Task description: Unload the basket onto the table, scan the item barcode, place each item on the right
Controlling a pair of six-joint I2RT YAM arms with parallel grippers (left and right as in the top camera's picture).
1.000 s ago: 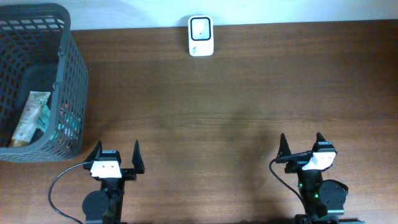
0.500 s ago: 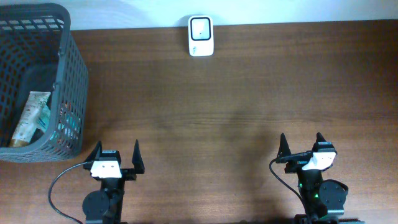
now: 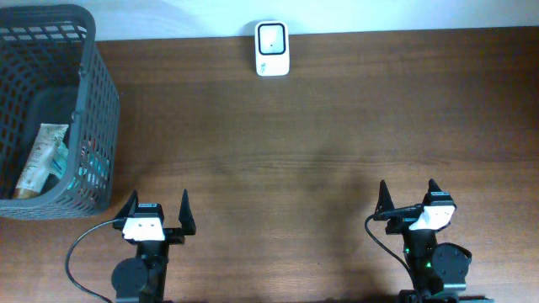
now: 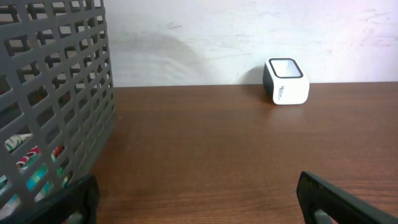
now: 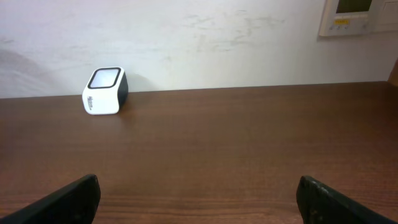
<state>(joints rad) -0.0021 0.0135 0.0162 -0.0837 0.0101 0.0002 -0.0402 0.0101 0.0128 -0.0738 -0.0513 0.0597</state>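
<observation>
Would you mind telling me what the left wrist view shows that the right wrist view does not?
Only the left wrist view shows the grey mesh basket at its left edge, with colourful packets visible through its side. Only the right wrist view shows the wall panel at the upper right. Both show the white scanner standing at the far edge of the brown table, and each shows its own open tool at the bottom: the left tool and the right tool.
</observation>
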